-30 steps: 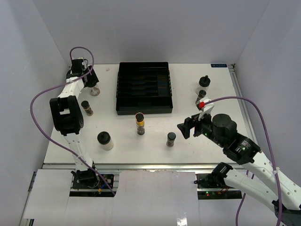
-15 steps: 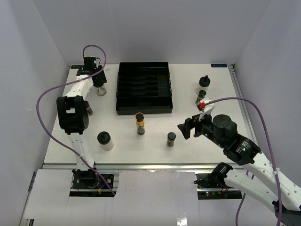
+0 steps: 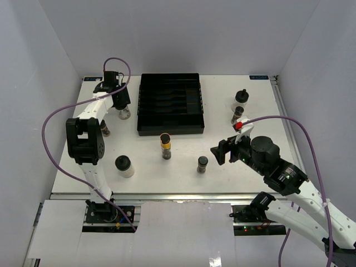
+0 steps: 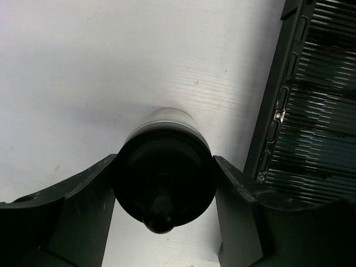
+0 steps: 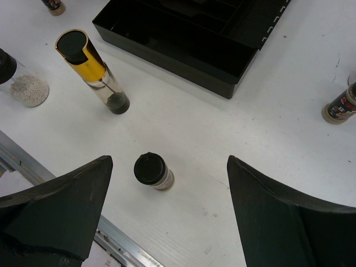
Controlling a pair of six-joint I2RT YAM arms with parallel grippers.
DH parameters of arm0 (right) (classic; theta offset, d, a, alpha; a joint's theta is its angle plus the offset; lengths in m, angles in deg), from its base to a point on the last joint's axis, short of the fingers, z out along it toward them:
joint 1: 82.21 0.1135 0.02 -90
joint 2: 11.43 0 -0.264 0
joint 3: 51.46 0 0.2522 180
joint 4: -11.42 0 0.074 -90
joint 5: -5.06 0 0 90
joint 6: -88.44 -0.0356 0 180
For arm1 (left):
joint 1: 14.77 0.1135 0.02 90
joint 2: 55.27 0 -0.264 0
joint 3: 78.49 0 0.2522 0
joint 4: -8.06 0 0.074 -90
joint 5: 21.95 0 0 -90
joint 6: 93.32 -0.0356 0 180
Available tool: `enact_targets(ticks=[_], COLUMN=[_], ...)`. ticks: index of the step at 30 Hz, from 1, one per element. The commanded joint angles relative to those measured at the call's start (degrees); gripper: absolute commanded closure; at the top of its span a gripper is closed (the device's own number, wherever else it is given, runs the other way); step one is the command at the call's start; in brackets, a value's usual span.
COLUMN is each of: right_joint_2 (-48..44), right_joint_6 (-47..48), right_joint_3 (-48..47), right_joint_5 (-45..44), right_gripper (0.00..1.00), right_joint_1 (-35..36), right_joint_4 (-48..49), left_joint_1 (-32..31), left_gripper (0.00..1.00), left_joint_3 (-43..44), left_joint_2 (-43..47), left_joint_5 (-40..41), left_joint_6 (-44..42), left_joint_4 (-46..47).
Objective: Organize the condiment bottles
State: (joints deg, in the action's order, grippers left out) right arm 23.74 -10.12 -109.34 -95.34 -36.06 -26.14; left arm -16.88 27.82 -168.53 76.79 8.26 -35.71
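This is a robotics lab test cell. Plain pale walls box in a white surface on its left, far and right sides. Two jointed arms, the left arm and right arm, are bolted at its near edge by a metal rail. Purple cables loop loose over them. Exposed electronics with small lit lamps sit at the bases. A few bottles and a black tray stand spaced apart on the surface.
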Motion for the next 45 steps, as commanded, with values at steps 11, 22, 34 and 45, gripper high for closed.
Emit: enact_targets(ticks=[11, 22, 34, 45], right_joint_2=[-0.63, -0.2, -0.05, -0.2], right_joint_6=[-0.14, -0.23, -0.32, -0.49], right_joint_3=[0.35, 0.38, 0.44, 0.69], right_joint_5=[-1.47, -1.3, -1.47, -1.12], right_gripper=[0.1, 0.1, 0.1, 0.1], right_joint_1=[0.16, 0.17, 0.16, 0.17], right_joint_4=[2.0, 2.14, 1.92, 2.09], left_joint_1=[-0.61, -3.92, -10.2, -10.72], left_gripper=[1.0, 1.0, 1.0, 1.0], left_joint_3=[1.58, 0.95, -1.2, 4.69], left_joint_2=[8.57, 14.29, 20.74, 17.92], left_joint_5=[1.11, 0.52, 3.05, 0.83], left_joint_6=[0.63, 0.8, 2.0, 1.68], left_joint_4=[-3.63, -5.12, -8.11, -7.84])
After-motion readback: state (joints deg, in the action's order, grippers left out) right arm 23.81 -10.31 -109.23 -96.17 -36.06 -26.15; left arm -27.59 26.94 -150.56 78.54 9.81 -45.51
